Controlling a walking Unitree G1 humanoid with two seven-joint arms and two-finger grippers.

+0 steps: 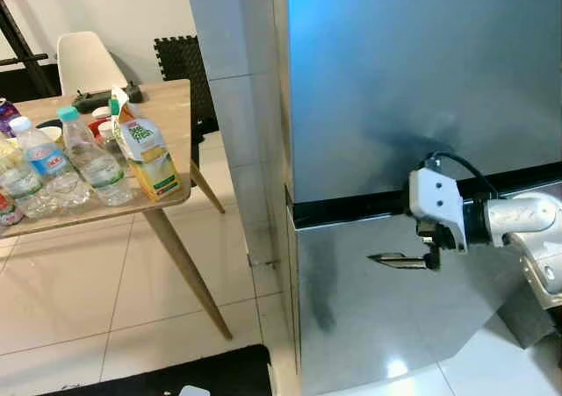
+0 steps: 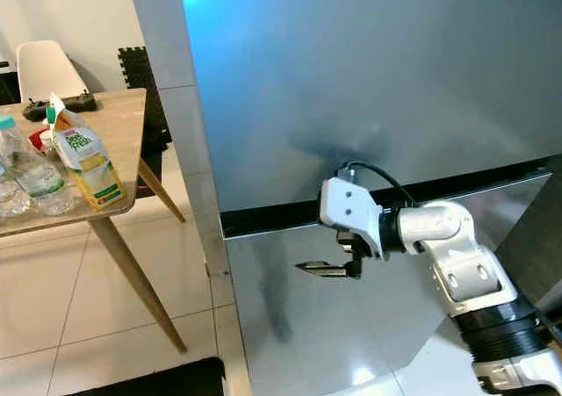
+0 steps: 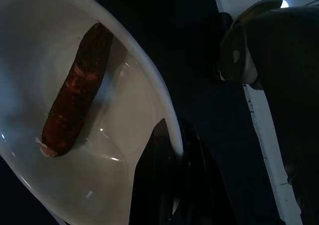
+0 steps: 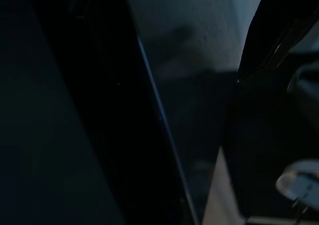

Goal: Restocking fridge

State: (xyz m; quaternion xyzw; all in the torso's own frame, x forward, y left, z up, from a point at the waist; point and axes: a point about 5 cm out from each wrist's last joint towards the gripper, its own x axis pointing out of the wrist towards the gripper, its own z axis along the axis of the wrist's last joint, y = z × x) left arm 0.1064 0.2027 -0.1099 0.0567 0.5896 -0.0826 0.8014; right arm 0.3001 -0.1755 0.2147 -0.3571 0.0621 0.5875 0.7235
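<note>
While my right arm reaches across the front of the fridge (image 1: 413, 80), my right gripper (image 2: 320, 268) sits just below the black seam (image 2: 272, 218) that divides the upper door from the lower door (image 2: 351, 326). Its fingers (image 1: 395, 260) point toward the door's left edge and are spread apart; whether they touch the steel I cannot tell. Both doors are closed. The right wrist view is very dark: a slanting door edge and grey steel, little more.

My left gripper (image 3: 172, 185) has its fingers pinched on the rim of a white bowl (image 3: 144, 70). One reddish-brown sausage (image 3: 75, 93) lies inside the bowl, along its curved wall. Dark flooring shows beyond the rim.

To the fridge's left stands a wooden table (image 1: 171, 106) on pale tiled floor (image 1: 105, 291). A juice carton (image 1: 149, 157) stands near the table's front corner, upright, slightly turned. Beside it stand clear water bottles (image 1: 92, 159) with coloured caps, close together. A red-lidded jar (image 1: 107, 131) sits behind the carton. A white chair (image 1: 86, 61) stands at the far end of the table.
</note>
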